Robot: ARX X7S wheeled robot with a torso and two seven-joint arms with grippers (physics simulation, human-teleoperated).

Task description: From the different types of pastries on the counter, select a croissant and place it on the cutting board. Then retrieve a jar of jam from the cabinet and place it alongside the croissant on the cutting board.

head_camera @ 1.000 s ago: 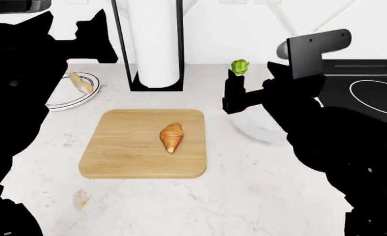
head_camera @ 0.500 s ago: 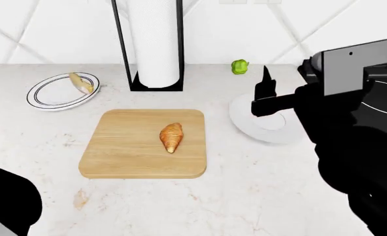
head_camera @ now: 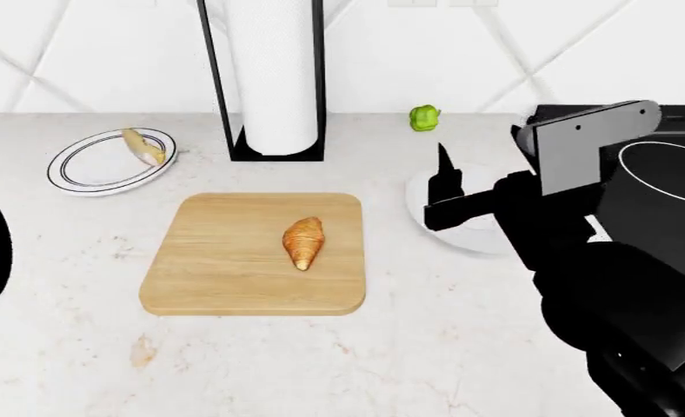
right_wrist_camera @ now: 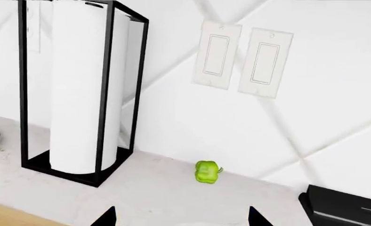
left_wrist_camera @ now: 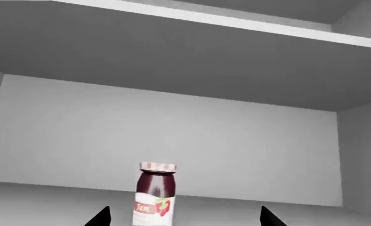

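Jam jar (left_wrist_camera: 155, 194) sits off-centre well beyond my spread left fingers (left_wrist_camera: 101, 218), so closing now would meet only air; right fingers (right_wrist_camera: 108, 218) spread, empty

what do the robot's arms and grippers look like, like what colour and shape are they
The right arm is matte black and bulky, with rounded links and a flat grey angular plate near the wrist. The right gripper is black, with thin, pointed fingers. Of the left gripper, only two black pointed fingertips show in the left wrist view. No cables, markings or labels are visible.
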